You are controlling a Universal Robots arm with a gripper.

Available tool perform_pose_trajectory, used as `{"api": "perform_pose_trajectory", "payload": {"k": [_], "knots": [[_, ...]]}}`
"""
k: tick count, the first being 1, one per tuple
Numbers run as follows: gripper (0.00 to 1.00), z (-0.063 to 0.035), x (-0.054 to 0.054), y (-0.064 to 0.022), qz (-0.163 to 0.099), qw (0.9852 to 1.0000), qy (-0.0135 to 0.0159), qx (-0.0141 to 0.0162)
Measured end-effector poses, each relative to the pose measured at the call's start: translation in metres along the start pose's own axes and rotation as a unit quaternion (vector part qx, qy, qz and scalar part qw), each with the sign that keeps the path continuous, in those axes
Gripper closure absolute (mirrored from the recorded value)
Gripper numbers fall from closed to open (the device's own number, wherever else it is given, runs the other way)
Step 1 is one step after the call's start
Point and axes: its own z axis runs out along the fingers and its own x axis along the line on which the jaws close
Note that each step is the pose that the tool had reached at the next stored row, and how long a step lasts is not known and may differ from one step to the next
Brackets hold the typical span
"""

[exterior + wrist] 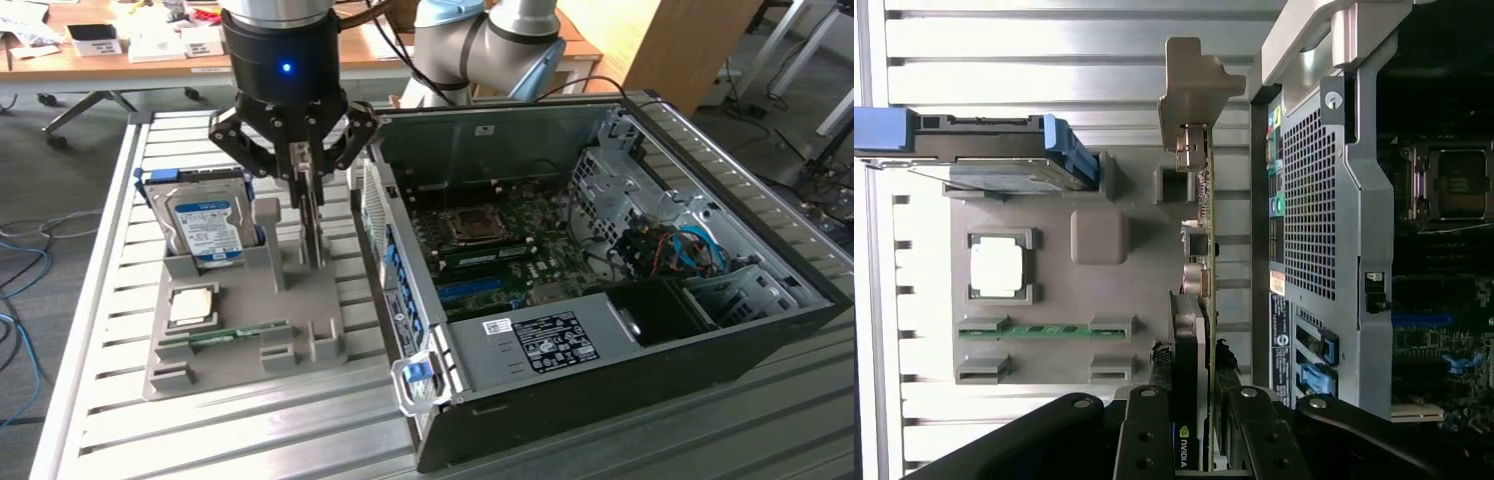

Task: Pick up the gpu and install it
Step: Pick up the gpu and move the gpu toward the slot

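The end effector (pixel 1196 405) is pinching the gpu (pixel 1205 250) across its black cooler, one finger on each face. The card hangs on edge above the gray tray (pixel 318 300), just beside the computer case (pixel 601 415). Gripped at one end, the long card could pivot or slip, and its bracket might snag the case's rear wall.

arm (pixel 497 38): silver-grey tubes, pale blue joint caps | wrist housing (pixel 283 40): glossy black cylinder under a silver band, one small blue light (pixel 284 68) on its front | gripper (pixel 307 168): matte black linkage bars, paired on each side, with round silver-grey pivot screws (pixel 1142 392) at the joints
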Motion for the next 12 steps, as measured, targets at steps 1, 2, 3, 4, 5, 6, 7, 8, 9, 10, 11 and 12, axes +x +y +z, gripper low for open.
{"api": "perform_pose_trajectory", "payload": {"k": [1, 2, 3, 4, 5, 6, 7, 8, 9, 10, 11, 12], "knots": [[0.73, -0.0018, -0.0001, 0.0001, 0.000, 1.0000, 0.0000, 0.0000], [0.73, -0.0039, -0.0001, 0.0002, 0.000, 1.0000, 0.0000, 0.0000], [0.73, -0.0058, -0.0001, 0.0002, 0.000, 1.0000, 0.0000, -0.0001], [0.73, -0.0076, -0.0002, 0.0003, 0.000, 1.0000, 0.0000, 0.0000], [0.73, -0.0091, -0.0003, 0.0004, 0.000, 1.0000, 0.0000, 0.0000], [0.73, -0.0104, -0.0003, 0.0005, 0.000, 1.0000, 0.0000, 0.0000], [0.73, -0.0112, -0.0003, 0.0005, 0.000, 1.0000, -0.0001, -0.0001], [0.73, -0.0115, -0.0003, 0.0005, 0.000, 1.0000, -0.0001, -0.0001], [0.73, -0.0115, -0.0003, 0.0005, 0.000, 1.0000, -0.0001, -0.0001], [0.73, -0.0116, -0.0003, 0.0005, 0.000, 1.0000, -0.0001, -0.0001], [0.73, -0.0117, -0.0003, 0.0005, 0.000, 1.0000, 0.0000, 0.0000], [0.73, -0.0117, -0.0003, 0.0005, 0.000, 1.0000, 0.0000, 0.0000]]}}
